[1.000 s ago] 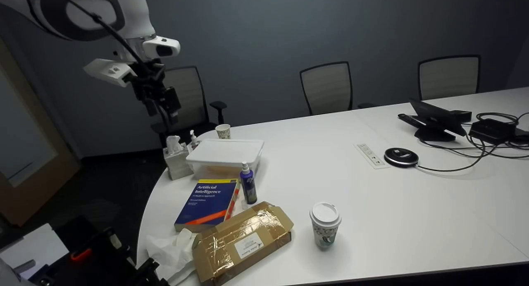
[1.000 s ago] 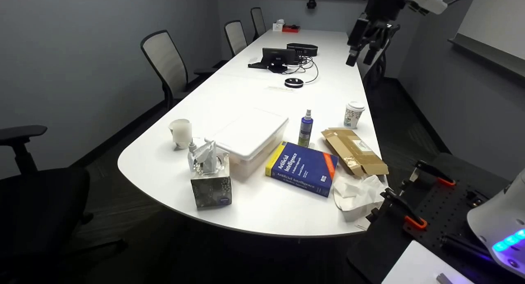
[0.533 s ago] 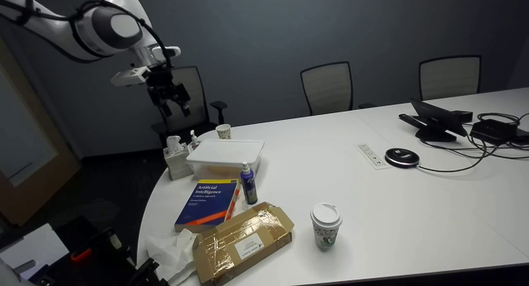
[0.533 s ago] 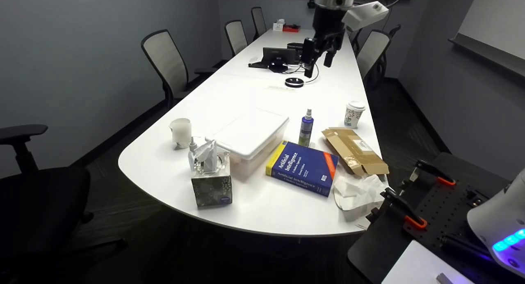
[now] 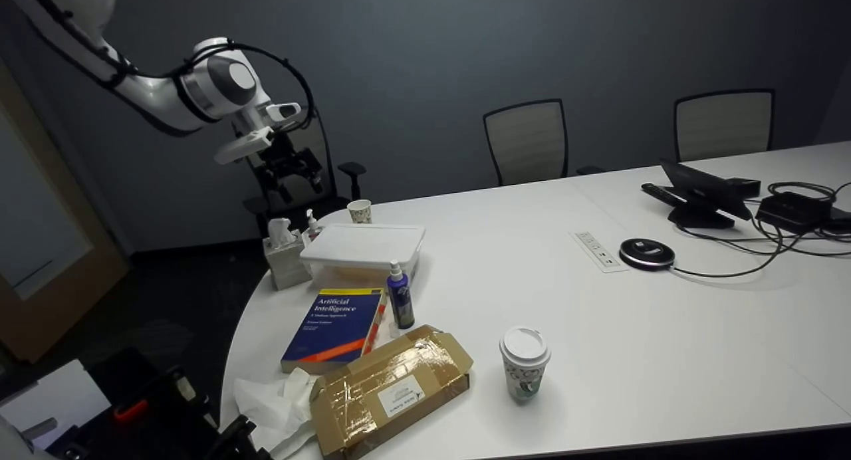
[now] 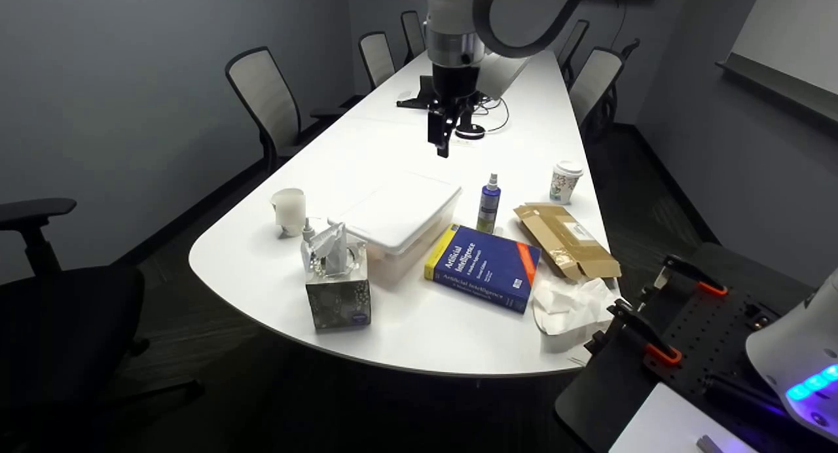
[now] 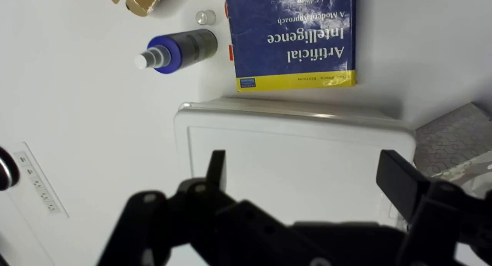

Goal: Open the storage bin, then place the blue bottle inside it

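Observation:
The storage bin is a low translucent box under a flat white lid, seated on it, in both exterior views (image 5: 362, 244) (image 6: 399, 207) and below the fingers in the wrist view (image 7: 296, 143). Something tan shows through its wall. The blue bottle, a slim spray bottle with a white nozzle, stands upright beside the bin and the book in both exterior views (image 5: 400, 299) (image 6: 488, 209); it also shows in the wrist view (image 7: 180, 50). My gripper hangs in the air above the table, apart from both, in both exterior views (image 5: 302, 187) (image 6: 453, 142). Its fingers are wide open and empty in the wrist view (image 7: 301, 162).
A thick blue book (image 5: 338, 327) lies against the bottle's side of the bin. A tissue box (image 6: 338, 299), a pump bottle (image 5: 312, 227) and a paper cup (image 5: 360, 211) stand around the bin. A brown carton (image 5: 379, 373), crumpled paper (image 6: 573, 309) and a lidded cup (image 5: 523, 360) are nearby.
The arm has swung across and lowered: my gripper moved right and down in an exterior view, left and down in another, nearer the bin. The table objects have not moved.

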Motion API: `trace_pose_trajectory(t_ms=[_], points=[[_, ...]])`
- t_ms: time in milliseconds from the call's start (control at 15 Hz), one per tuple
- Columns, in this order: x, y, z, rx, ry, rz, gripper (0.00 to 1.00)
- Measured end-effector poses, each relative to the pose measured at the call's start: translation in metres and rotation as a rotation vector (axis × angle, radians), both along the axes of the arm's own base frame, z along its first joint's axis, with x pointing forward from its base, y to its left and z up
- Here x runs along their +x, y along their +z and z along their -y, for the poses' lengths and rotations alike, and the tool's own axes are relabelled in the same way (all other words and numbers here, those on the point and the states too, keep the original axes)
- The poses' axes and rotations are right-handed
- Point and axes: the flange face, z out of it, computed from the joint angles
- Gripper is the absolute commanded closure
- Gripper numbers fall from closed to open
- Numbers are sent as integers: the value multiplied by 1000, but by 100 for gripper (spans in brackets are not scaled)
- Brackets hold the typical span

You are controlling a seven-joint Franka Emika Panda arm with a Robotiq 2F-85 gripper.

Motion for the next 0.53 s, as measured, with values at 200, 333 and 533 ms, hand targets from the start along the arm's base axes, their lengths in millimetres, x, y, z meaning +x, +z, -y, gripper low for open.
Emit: trace_pose_trajectory(t_ms=[200, 333, 533], points=[[20, -28, -26, -1, 38, -20, 0], [31, -45, -39, -1, 61, -31, 0], [47, -69, -53, -6, 103, -48, 0]])
